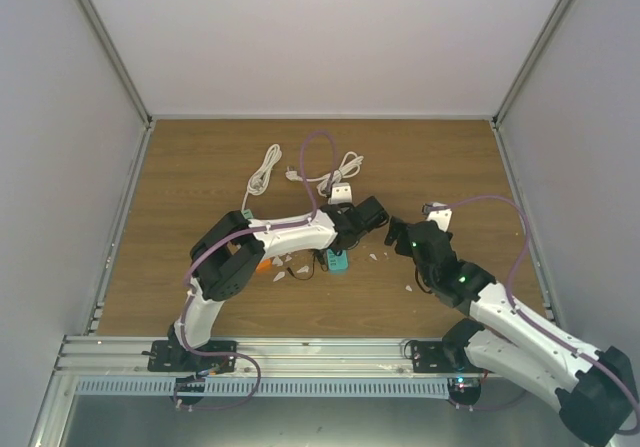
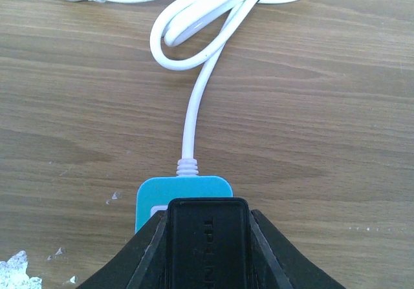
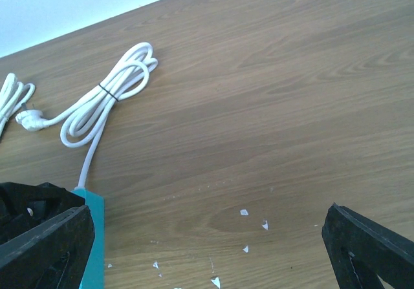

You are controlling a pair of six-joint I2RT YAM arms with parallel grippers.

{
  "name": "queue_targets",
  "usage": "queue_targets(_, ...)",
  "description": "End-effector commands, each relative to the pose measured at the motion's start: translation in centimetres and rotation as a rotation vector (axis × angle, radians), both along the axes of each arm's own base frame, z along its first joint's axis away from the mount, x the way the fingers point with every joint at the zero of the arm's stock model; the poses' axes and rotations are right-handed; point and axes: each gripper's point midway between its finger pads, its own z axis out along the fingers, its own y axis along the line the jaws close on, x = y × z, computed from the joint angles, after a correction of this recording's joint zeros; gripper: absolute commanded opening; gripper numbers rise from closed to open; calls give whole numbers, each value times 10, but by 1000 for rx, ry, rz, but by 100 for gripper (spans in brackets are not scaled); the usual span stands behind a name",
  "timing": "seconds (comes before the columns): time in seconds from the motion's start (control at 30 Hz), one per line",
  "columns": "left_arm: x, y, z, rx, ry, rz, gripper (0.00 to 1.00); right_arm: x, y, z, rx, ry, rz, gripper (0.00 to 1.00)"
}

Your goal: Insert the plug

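The black plug (image 2: 207,244) is clamped between my left gripper's fingers (image 2: 145,256). It sits right over the cord end of the teal power strip (image 2: 184,189). I cannot tell whether its pins are in a socket. The strip's white cord (image 2: 189,121) runs away to a coil. In the top view my left gripper (image 1: 345,235) hangs over the strip (image 1: 338,262) and hides the plug. My right gripper (image 3: 207,237) is open and empty, well up over bare wood just right of the strip's edge (image 3: 96,237). In the top view it (image 1: 392,235) is beside the left gripper.
The coiled white cord (image 1: 338,174) and a second white cord (image 1: 263,172) lie at the back. An orange block (image 1: 263,264) and white scraps (image 3: 246,211) lie near the strip. Grey walls enclose the wooden table (image 1: 200,187) on three sides.
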Motion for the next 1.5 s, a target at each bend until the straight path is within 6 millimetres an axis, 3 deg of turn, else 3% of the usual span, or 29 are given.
queue_targets(0.0,-12,31,-63,155,123,35,0,-2,-15,4,-5,-25,-60,100)
queue_targets(0.2,-12,33,-64,171,122,31,1,-4,-18,7,2,-41,-72,100)
queue_targets(0.43,-10,22,-56,114,93,-60,5,-4,-17,7,1,-41,-65,100)
queue_targets(0.5,-10,18,-52,103,84,-85,16,-4,-17,8,1,-43,-63,100)
queue_targets(0.6,-9,13,-47,98,77,-118,51,-4,-17,8,2,-43,-61,100)
queue_targets(0.63,-9,13,-46,100,76,-123,58,-4,-17,8,1,-43,-60,100)
queue_targets(0.73,-7,13,-39,100,61,-118,74,-4,-17,9,3,-46,-59,100)
queue_targets(0.8,-7,15,-32,102,49,-112,79,-4,-17,9,1,-46,-60,99)
queue_targets(0.97,-4,20,7,90,-18,-109,84,-5,-17,11,5,-54,-55,100)
queue_targets(1.13,-11,21,62,48,-120,-193,99,-4,-6,15,6,-68,15,100)
queue_targets(1.27,-27,35,99,-11,-183,-270,99,-5,12,19,25,-106,134,100)
queue_targets(1.47,-75,66,132,-195,-260,-411,99,-6,15,25,46,-145,153,100)
